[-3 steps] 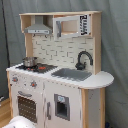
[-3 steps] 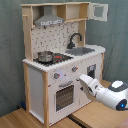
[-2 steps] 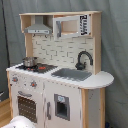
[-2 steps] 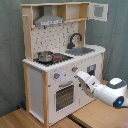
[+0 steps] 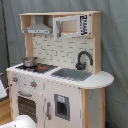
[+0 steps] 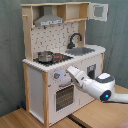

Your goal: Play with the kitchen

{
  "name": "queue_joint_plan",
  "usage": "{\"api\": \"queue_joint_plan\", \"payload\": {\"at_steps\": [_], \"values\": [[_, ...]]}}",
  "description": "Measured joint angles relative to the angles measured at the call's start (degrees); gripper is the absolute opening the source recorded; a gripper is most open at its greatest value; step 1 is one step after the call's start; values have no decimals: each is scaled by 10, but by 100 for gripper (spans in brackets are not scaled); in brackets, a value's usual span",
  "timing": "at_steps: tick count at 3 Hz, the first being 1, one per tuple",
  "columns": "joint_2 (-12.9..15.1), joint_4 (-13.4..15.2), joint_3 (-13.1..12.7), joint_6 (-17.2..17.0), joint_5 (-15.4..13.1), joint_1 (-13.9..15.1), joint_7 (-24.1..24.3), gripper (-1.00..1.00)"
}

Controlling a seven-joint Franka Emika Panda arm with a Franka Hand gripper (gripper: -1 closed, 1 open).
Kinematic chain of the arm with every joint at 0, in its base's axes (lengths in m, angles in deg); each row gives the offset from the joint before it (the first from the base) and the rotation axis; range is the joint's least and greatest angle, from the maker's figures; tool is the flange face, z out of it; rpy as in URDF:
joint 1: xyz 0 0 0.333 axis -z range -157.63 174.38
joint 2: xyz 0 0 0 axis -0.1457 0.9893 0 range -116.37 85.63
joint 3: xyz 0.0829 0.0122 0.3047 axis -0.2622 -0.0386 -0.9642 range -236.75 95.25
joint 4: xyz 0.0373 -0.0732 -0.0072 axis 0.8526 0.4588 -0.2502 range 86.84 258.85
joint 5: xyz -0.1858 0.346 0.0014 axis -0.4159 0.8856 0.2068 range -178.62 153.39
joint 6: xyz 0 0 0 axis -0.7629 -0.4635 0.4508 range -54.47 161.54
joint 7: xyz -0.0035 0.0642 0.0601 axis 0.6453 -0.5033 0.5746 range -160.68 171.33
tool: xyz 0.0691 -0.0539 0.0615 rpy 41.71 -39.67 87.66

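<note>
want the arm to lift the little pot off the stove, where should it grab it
Grip the small pot by its rim, jaws straddling the wall, coming down from above. It sits upright with its open top facing up on the stovetop, and there is open space under the hood.

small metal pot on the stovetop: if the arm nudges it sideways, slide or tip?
The small shiny metal pot looks squat and wide-based, so it would probably slide rather than tip. It sits loose on the flat black stovetop, likely with little grip. It is probably light, so even a gentle nudge may send it far.
</note>
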Motion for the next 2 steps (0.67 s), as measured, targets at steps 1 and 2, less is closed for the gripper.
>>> {"api": "queue_joint_plan", "payload": {"at_steps": [1, 2], "values": [[-6, -31, -10, 20, 0, 48, 8, 100], [-19, -62, -33, 30, 0, 82, 39, 100]]}}
